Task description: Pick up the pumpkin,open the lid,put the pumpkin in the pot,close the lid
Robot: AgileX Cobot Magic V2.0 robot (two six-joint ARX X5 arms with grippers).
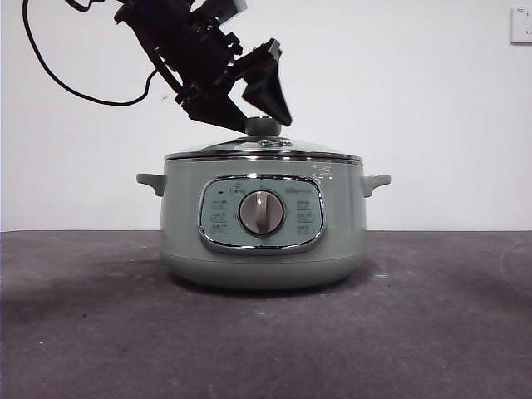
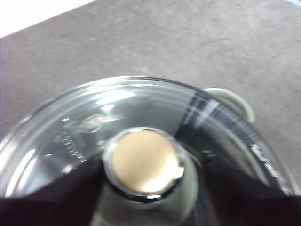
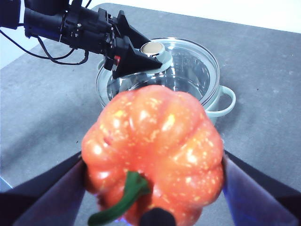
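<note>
The sage-green pot stands mid-table with the glass lid resting on it. My left gripper comes down from the upper left, and its jaws sit on either side of the lid's knob. In the left wrist view the knob is between the open jaws, which do not yet grip it. My right gripper is shut on the orange pumpkin, stem toward the camera, held high and short of the pot. It does not show in the front view.
The dark grey table stretches around the pot. A black cable hangs from the left arm at upper left. A wall socket sits on the white wall at top right.
</note>
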